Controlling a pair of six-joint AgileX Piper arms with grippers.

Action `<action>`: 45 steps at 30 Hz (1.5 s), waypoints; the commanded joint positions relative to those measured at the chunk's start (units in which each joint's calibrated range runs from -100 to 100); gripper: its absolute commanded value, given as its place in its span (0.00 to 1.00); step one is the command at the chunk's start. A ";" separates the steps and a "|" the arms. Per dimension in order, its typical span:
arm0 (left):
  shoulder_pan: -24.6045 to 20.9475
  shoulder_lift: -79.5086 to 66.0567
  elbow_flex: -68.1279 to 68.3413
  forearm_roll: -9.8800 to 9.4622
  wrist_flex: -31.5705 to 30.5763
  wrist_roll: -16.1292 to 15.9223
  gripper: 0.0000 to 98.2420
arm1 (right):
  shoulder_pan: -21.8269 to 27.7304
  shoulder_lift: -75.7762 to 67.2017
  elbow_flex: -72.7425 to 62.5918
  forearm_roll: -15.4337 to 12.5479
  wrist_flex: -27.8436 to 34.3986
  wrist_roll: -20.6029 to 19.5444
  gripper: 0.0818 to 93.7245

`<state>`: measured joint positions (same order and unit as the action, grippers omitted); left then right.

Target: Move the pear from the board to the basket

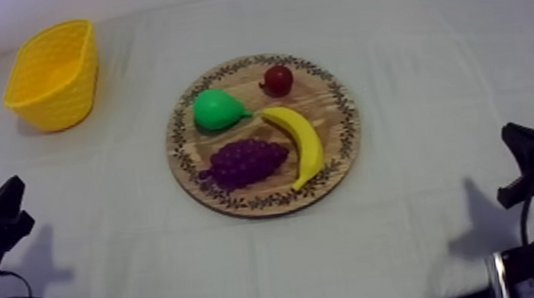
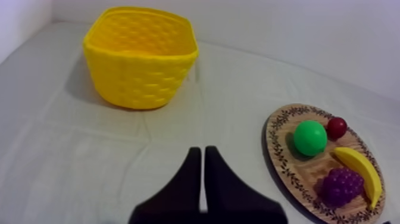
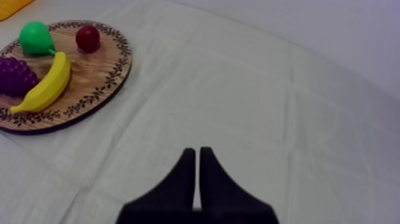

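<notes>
Pear (image 1: 216,110) is sitting at 10 o'clock on the wooden board (image 1: 331,106), toward the yellow basket (image 1: 54,74), while left gripper (image 2: 203,152) and right gripper (image 3: 197,152) are idling, jaws pressed together on nothing, probably pre-grab.

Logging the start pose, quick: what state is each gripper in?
Left gripper: shut, holding nothing.
Right gripper: shut, holding nothing.
</notes>
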<state>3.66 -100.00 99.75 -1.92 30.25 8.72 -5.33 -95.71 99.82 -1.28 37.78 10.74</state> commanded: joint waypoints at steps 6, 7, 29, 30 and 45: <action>0.00 0.00 0.03 -0.01 -0.02 0.12 0.00 | -0.03 -0.04 -0.05 -0.01 0.04 -0.03 0.00; 0.00 0.00 0.03 -0.01 -0.02 0.10 0.00 | -0.03 -0.04 -0.05 -0.01 0.04 -0.07 0.00; 4.69 0.22 -1.71 0.16 6.43 -5.09 0.00 | -0.03 -0.04 -0.05 -0.01 0.04 -0.05 0.00; 5.41 0.73 -1.92 0.16 6.95 -5.26 0.00 | -0.03 -0.04 -0.05 -0.01 0.04 -0.04 0.00; 11.61 21.84 -11.82 1.53 7.55 -8.40 0.00 | -0.03 -0.04 -0.05 -0.01 0.04 -0.02 0.00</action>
<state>14.67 -82.12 90.26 -0.43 37.00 0.39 -5.33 -95.71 99.82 -1.28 37.78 10.74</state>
